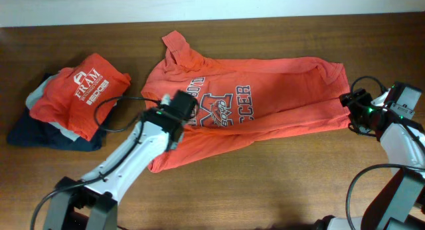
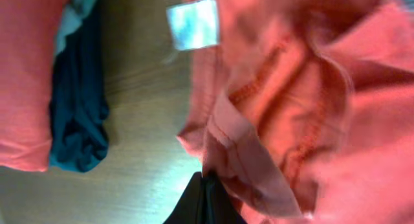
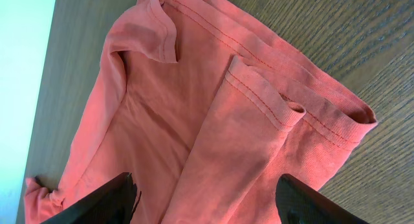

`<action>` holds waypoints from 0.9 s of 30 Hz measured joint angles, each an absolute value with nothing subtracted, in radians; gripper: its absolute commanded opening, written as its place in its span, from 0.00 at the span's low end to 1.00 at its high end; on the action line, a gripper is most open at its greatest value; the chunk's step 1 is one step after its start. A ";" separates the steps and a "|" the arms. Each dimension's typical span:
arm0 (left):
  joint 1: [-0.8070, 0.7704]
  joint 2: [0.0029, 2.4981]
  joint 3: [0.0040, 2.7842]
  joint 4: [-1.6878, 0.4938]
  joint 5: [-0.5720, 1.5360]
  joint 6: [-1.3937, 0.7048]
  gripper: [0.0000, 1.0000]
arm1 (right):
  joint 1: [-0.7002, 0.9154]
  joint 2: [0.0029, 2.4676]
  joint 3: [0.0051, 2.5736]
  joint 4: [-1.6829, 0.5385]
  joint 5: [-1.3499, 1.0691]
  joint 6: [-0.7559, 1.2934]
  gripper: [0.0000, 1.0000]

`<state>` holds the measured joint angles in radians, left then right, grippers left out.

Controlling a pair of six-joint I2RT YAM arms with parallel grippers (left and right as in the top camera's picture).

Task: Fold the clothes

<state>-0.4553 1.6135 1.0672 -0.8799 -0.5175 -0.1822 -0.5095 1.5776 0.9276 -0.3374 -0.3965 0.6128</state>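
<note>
The clothes [image 1: 265, 100], an orange-red T-shirt with a navy-and-white chest print, lie crumpled across the middle of the table. My left gripper [image 1: 179, 105] sits over the print's left part. In the left wrist view this gripper [image 2: 208, 180] is shut, pinching a hemmed fold of the clothes [image 2: 304, 107] at its tips. The white neck tag [image 2: 193, 23] shows above. My right gripper [image 1: 353, 110] is at the shirt's right end. Seen from the right wrist, it [image 3: 207, 198] stands open with the clothes [image 3: 168, 107] between its spread fingers, a sleeve hem just ahead.
A pile of folded garments lies at the left: a red shirt with a white logo [image 1: 80, 90] on top of grey [image 1: 34, 94] and navy [image 1: 40, 133] pieces. The pile's navy piece [image 2: 77, 114] lies close to the left gripper. The table's back edge [image 1: 265, 18] runs along the top.
</note>
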 measured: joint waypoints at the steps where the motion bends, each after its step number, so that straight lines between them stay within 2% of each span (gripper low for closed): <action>1: -0.440 1.613 1.067 -0.870 -0.522 -0.184 0.31 | -0.509 1.578 0.928 -0.337 -0.397 0.613 0.74; 3: -0.413 1.613 1.067 -0.842 -0.528 -0.193 0.43 | -0.509 1.578 0.928 -0.337 -0.397 0.613 0.74; 6: -0.387 1.613 1.068 -0.819 -0.532 -0.203 0.49 | -0.509 1.578 0.928 -0.338 -0.397 0.613 0.74; 11: -0.349 1.613 1.068 -0.816 -0.532 -0.205 0.49 | -0.509 1.578 0.928 -0.351 -0.397 0.612 0.74; 14: -0.345 1.613 1.068 -0.794 -0.505 -0.171 0.54 | -0.509 1.578 0.928 -0.352 -0.397 0.613 0.74; 17: -0.354 1.613 1.068 -0.746 -0.401 -0.072 0.59 | -0.509 1.578 0.928 -0.352 -0.397 0.612 0.74; 27: -0.366 1.638 1.071 -0.683 -0.190 0.101 0.59 | -0.509 1.578 0.928 -0.367 -0.397 0.613 0.74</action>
<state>-0.3664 1.6379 1.0714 -0.6830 -0.1898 0.1005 -0.5095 1.5776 0.9276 -0.3672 -0.3965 0.6132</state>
